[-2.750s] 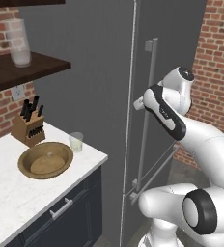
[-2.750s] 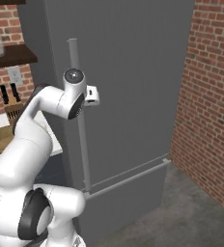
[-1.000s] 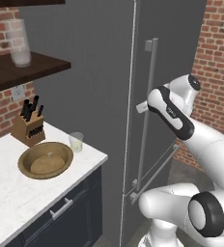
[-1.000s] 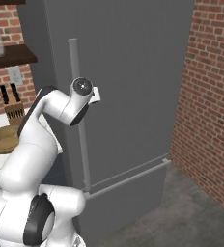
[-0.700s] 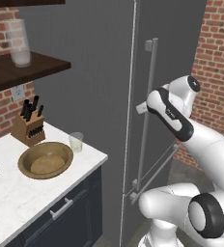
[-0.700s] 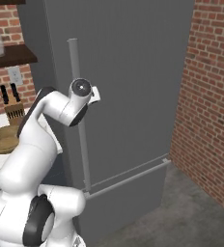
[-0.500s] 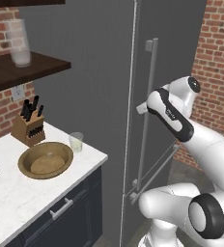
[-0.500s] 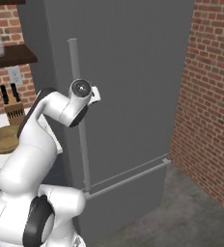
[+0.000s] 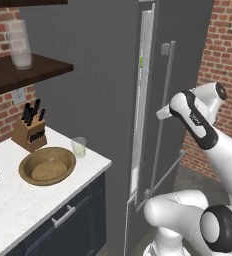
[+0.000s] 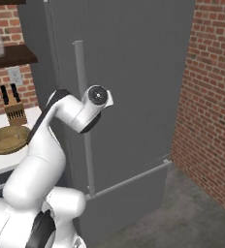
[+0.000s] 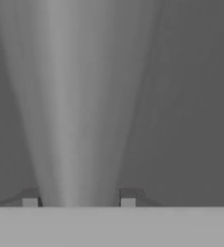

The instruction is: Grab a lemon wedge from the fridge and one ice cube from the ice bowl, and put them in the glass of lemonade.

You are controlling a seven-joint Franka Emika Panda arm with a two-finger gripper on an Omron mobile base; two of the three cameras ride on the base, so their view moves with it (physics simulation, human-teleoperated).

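Tall dark grey fridge (image 9: 113,75) with its door cracked open – a narrow pale strip of inside (image 9: 144,90) showing along the door edge in the left base view, a speck of green high in that gap, too small to identify. Two-finger gripper (image 11: 78,198) straddling the long light grey vertical bar handle (image 9: 163,115), one dark fingertip on each side of the bar in the hand view, pinching it. White arm bent at the elbow, wrist at the handle about halfway up the door. Left of the fridge, on the white worktop (image 9: 18,200) – wide shallow brown wooden bowl (image 9: 47,166) with one tiny pale cube (image 9: 50,160) in it, short clear tumbler of pale yellowish liquid (image 9: 79,147) just beside the bowl's rim, wooden knife block (image 9: 30,131) behind against the brick wall. Tall frosted glass (image 9: 19,45) up on the dark shelf (image 9: 28,70).
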